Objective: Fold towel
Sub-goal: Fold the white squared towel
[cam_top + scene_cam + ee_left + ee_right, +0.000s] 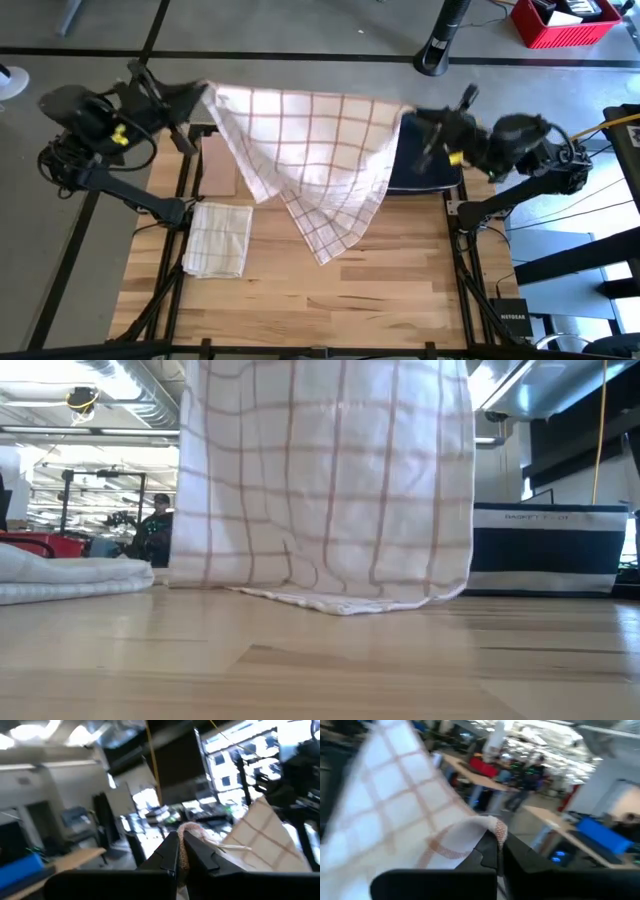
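Note:
A white towel with thin red-brown checks (305, 150) hangs spread between my two grippers above the table's far half; in the low view the towel (330, 480) fills the middle. My left gripper (205, 97) is shut on its upper left corner and my right gripper (408, 115) on its upper right corner. The towel's lower part (340, 600) drapes onto the wooden table (330, 290). A second towel, folded (218, 238), lies flat on the table's left side. My left gripper pinches the towel's upper left corner (192, 831) between its two fingers, bunched, coming level from the table's left. The towel hangs below, its top edge sagging a little. My right gripper pinches the upper right corner (492, 827) between its fingers, coming level from the right; the cloth falls away below it.
A dark blue basket with a white band (545, 550) stands at the table's far right, behind the hanging towel. A brown board (218, 165) lies at the far left. The table's near half is bare wood. People stand in the room beyond.

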Action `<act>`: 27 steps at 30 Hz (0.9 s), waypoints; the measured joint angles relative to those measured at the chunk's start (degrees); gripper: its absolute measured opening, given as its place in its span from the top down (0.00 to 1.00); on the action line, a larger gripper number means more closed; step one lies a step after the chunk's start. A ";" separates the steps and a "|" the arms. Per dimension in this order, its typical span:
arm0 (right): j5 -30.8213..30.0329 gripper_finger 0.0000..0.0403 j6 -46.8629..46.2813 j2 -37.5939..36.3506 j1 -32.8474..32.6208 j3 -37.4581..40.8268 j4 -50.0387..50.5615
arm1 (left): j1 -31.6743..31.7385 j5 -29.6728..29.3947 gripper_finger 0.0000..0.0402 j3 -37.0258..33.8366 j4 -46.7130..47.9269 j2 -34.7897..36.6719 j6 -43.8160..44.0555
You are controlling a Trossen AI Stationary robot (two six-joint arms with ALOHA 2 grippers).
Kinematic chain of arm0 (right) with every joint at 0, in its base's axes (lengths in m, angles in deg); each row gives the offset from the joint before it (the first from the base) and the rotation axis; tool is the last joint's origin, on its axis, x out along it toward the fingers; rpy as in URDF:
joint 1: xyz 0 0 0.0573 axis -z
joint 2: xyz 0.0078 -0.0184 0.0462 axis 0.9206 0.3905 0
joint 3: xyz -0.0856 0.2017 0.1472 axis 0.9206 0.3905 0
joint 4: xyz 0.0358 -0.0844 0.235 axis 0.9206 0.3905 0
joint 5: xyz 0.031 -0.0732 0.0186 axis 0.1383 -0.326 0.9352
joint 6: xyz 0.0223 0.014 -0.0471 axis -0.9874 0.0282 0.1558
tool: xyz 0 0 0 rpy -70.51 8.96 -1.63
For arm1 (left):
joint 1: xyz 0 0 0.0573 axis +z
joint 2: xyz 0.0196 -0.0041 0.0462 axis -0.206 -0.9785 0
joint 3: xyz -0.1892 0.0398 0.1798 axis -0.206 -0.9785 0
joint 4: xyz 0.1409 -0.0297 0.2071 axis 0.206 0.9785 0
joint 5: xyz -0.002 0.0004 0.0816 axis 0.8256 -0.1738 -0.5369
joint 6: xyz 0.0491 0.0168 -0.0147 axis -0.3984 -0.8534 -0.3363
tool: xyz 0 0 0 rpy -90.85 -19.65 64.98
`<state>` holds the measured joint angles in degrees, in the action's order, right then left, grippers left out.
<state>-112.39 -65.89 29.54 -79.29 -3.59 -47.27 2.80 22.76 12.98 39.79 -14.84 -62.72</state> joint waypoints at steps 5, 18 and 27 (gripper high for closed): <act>0.05 0.96 4.41 2.99 5.94 -7.64 -0.60 | 1.70 -0.38 0.98 0.00 -13.00 -0.38 -8.77; 4.45 0.97 12.89 13.23 18.34 -24.68 0.10 | 5.70 1.16 0.99 0.02 -27.80 -1.59 -28.40; 7.59 0.97 18.17 18.14 26.70 -28.88 -2.08 | 13.29 1.18 0.99 0.00 -30.83 -3.55 -36.61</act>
<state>-104.81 -47.71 47.68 -52.59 -32.48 -49.35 16.10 23.94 12.98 8.96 -18.39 -99.33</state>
